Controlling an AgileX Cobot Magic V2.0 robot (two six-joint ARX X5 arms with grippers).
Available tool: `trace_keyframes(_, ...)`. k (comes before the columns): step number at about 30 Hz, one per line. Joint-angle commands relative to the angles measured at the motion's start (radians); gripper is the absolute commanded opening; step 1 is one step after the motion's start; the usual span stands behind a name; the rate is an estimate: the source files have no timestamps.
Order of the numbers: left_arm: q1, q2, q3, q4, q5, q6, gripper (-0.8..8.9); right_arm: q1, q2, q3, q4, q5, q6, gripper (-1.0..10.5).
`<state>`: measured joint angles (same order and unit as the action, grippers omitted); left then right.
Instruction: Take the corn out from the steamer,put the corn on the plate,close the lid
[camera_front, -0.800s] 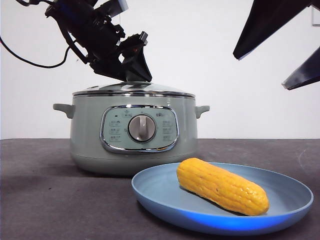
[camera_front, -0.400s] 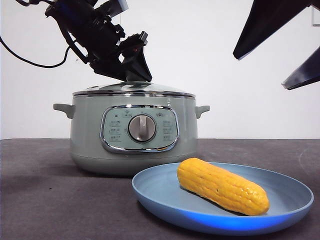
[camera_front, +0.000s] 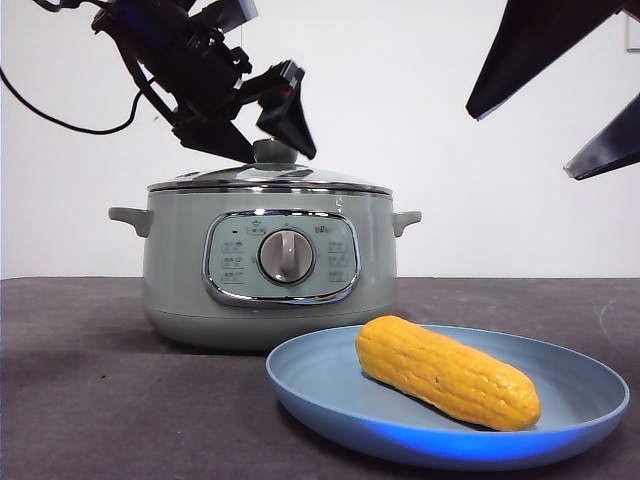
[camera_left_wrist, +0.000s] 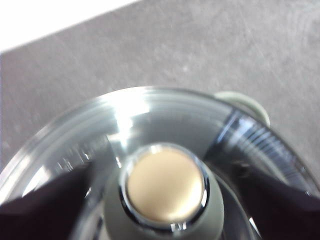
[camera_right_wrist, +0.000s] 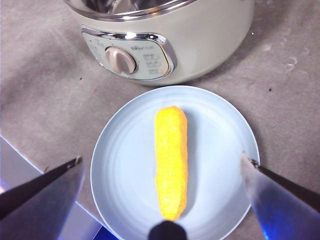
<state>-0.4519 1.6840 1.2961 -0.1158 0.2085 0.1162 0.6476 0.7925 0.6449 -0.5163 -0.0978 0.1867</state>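
Corn (camera_front: 447, 372) on plate (camera_front: 310, 385), lid (camera_front: 270, 178) on steamer (camera_front: 180, 270)

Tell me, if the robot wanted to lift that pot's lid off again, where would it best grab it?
Probably by the round knob at the centre of the lid, coming straight down from above. The knob stands up proud of the shallow dome, and the chrome rim sits flush on the steamer, leaving no edge. The left gripper is open around that knob.
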Motion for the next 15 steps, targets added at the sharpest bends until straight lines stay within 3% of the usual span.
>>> trace_keyframes(1, 0.002, -0.022, 0.023, -0.009, 0.001, 0.013, 5.85, 0.002, 0.0, -0.008, 0.005, 0.0, -0.004, 5.4)
trace_keyframes(9, 0.002, -0.134, 0.08, -0.221, 0.003, 0.011, 5.84, 0.002, 0.0, -0.008, 0.005, 0.0, -0.013, 5.4)
trace_keyframes(15, 0.0, -0.294, 0.087, -0.475, 0.01, -0.001, 5.83, 0.002, 0.0, -0.008, 0.005, -0.001, -0.023, 5.4)
